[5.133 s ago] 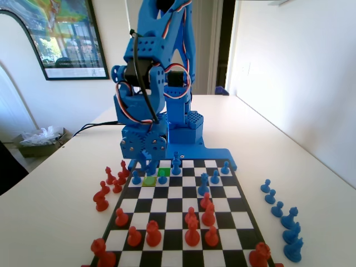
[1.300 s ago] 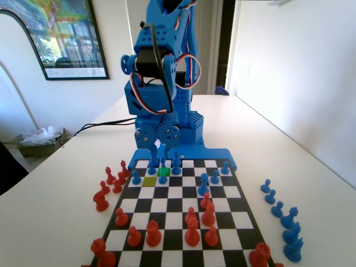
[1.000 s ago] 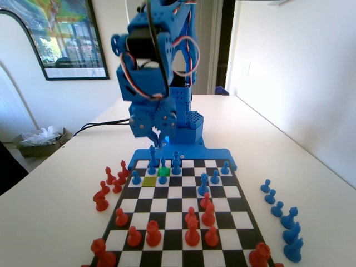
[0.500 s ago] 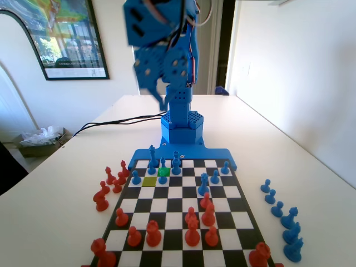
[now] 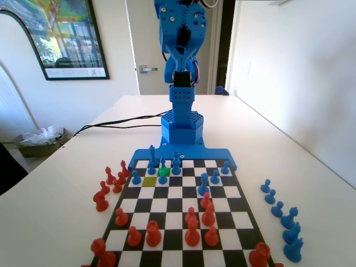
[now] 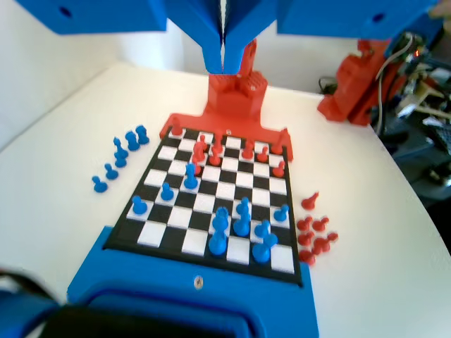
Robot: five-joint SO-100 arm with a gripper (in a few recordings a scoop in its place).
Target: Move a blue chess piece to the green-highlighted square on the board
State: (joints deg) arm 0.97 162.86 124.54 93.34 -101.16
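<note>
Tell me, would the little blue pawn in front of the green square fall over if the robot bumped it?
Probably not easily: the blue pawn in front of the green-highlighted square is short with a flared base. It looks like light plastic, so a push would likely slide it. Once tipped, its round head might let it roll.

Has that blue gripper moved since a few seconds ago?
Yes. The gripper was low at the board's far edge; it has risen, now above the arm's base.

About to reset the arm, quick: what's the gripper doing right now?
Gripper: shut, holding nothing, raised high above the board.
</note>
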